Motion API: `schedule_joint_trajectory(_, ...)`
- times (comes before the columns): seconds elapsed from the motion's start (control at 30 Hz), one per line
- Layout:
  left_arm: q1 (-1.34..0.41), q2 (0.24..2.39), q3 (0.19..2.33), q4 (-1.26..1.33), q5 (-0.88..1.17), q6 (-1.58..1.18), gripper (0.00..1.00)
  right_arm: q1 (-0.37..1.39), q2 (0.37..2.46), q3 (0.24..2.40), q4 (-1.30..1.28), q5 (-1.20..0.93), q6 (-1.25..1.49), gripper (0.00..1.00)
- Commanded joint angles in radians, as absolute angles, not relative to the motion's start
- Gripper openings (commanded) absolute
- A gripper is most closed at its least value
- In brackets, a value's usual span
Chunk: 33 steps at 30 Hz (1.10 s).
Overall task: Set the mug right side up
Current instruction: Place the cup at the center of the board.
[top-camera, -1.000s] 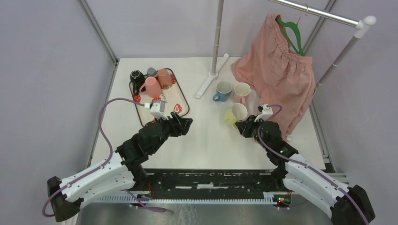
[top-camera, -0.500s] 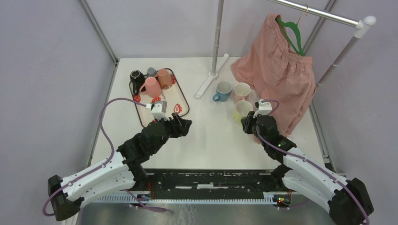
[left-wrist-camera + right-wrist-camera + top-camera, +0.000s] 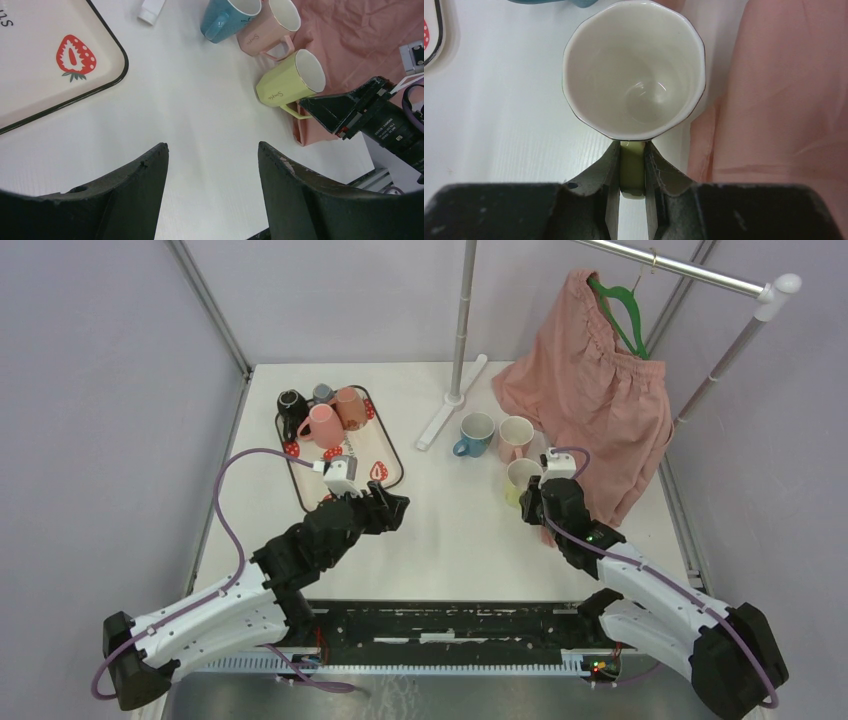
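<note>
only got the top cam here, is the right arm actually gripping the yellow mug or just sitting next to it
Observer: Gripping it. In the right wrist view the right fingers are shut on the handle of the yellow mug.
Operator: anything inside it
Observer: No. The right wrist view looks straight into its mouth, and the white inside is empty.
Operator: left arm holding anything
Observer: No. In the left wrist view the left fingers stand apart, with only bare table between them.
</note>
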<state>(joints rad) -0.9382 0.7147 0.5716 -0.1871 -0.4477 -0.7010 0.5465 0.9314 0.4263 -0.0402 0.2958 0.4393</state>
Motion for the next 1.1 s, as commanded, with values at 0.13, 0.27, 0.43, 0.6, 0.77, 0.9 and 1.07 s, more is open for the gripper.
schedule_joint_trajectory(0.13,-0.940,0.717,0.606,-0.178,-0.486,-0.657,0.72,0.539,0.926,0.474,0.044,0.319,0.411,0.00)
schedule_joint_trajectory(0.27,-0.940,0.721,0.609,-0.178,-0.484,-0.656,0.72,0.538,0.949,0.472,0.049,0.313,0.390,0.00)
schedule_joint_trajectory(0.43,-0.940,0.723,0.612,-0.178,-0.482,-0.655,0.72,0.537,0.970,0.474,0.057,0.322,0.379,0.00)
schedule_joint_trajectory(0.6,-0.940,0.719,0.612,-0.181,-0.482,-0.655,0.72,0.536,0.970,0.476,0.057,0.300,0.380,0.24)
schedule_joint_trajectory(0.77,-0.940,0.719,0.614,-0.185,-0.482,-0.650,0.72,0.536,0.961,0.476,0.048,0.305,0.374,0.36)
schedule_joint_trajectory(0.9,-0.940,0.719,0.624,-0.199,-0.497,-0.640,0.72,0.536,0.946,0.482,0.027,0.317,0.365,0.40)
schedule_joint_trajectory(1.07,-0.940,0.695,0.646,-0.244,-0.544,-0.610,0.72,0.536,0.910,0.508,-0.040,0.334,0.335,0.47)
